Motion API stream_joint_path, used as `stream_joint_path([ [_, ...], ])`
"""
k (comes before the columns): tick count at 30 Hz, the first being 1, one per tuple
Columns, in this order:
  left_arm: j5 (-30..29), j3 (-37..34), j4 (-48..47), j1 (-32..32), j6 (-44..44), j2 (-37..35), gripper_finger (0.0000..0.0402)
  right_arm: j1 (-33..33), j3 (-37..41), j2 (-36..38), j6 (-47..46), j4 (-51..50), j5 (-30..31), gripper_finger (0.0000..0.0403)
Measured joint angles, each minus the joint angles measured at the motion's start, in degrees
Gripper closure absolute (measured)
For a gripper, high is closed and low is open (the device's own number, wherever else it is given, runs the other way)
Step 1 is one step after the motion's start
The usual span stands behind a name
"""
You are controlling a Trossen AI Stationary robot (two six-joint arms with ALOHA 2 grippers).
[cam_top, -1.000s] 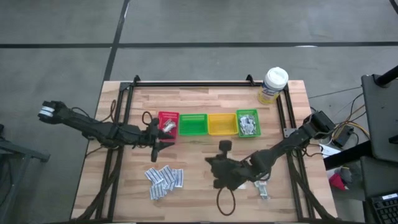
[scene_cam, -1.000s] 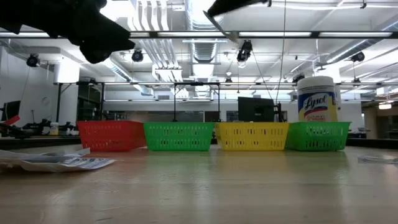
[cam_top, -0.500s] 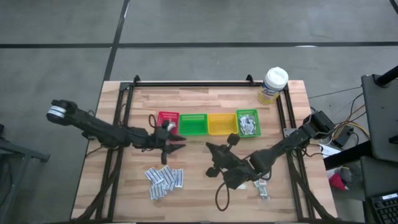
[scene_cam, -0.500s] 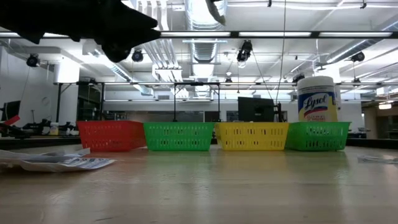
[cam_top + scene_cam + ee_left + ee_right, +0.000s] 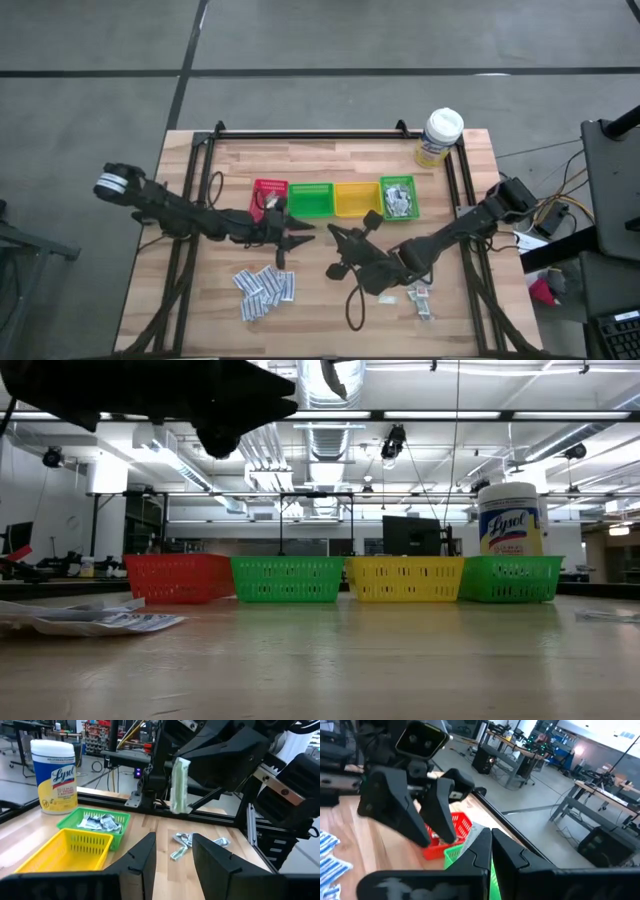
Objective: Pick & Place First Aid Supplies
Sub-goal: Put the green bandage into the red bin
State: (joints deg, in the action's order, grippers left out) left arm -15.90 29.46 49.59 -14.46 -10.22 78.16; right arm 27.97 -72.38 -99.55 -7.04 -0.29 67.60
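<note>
1. Our biggest worry is a collision: our left gripper [image 5: 300, 237] and our right gripper [image 5: 335, 238] face each other closely over the middle of the table [image 5: 320, 310], just in front of the row of bins. If either one advances, the fingers could knock together.

2. Our right gripper is pinched tight on a pale green sachet [image 5: 179, 785], which stands upright between its fingers in the left wrist view. We judge the grip to be thin; a bump or a fast swing could let it slide out and drop short of a bin.

3. Our left gripper has its fingers spread and holds nothing. The held sachet sits straight ahead of it, near but apart. If we attempt a hand-over, closing off-centre could crease or flick the sachet away.

4. A wrong drop is possible: the red bin [image 5: 270, 196], the green bin [image 5: 311, 200], the yellow bin [image 5: 356, 198] and the far green bin [image 5: 398, 197] stand touching in a row, so a release slightly to one side lands in the neighbour.

5. The other supplies lie well apart from both grippers: a pile of white-blue sachets [image 5: 266, 288] near the front left, and a few loose sachets [image 5: 420, 297] under our right arm, which a low sweep could scatter.
</note>
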Motion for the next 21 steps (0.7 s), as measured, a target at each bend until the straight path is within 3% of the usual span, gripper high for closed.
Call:
stream_joint_path([
  [21,-5.0,5.9,0.0,0.1,1.5,5.5,0.028,-0.3,0.8,0.0,1.1,2.8,0.1,0.0394],
])
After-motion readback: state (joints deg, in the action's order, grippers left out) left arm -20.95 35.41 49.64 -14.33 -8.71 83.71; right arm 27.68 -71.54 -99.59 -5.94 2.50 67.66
